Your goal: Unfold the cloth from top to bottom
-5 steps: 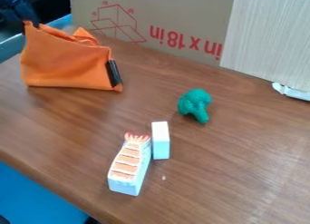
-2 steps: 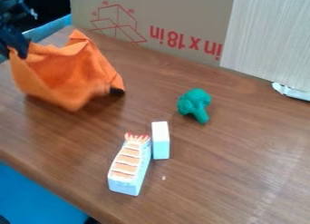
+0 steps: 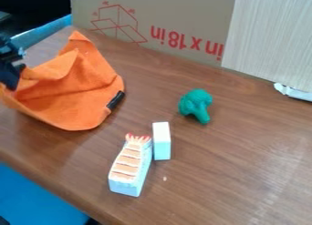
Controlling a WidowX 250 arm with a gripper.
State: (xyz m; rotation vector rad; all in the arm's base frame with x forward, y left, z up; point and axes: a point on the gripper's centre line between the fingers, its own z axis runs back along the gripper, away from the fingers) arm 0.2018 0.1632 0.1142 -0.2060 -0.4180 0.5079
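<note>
At the left edge of the camera view is my gripper [image 3: 13, 78], shut on the upper left part of the orange cloth [image 3: 79, 89]. The held part is raised off the table, and the cloth sags into an open fold that spreads to the right. One pointed corner stands up at the back. A black strip lies along the cloth's right edge. Where the cloth runs out of view at the left, its edge is hidden.
On the brown table [image 3: 244, 174] are a green toy broccoli [image 3: 195, 105], a shrimp-topped block [image 3: 130, 167] and a white block [image 3: 161, 141] close beside it. Cardboard [image 3: 177, 14] and a pale panel [image 3: 271, 33] stand along the back.
My gripper has moved down and toward the left edge with the cloth. The cloth's front has swung forward and its fold has opened wider. The toys have stayed put.
</note>
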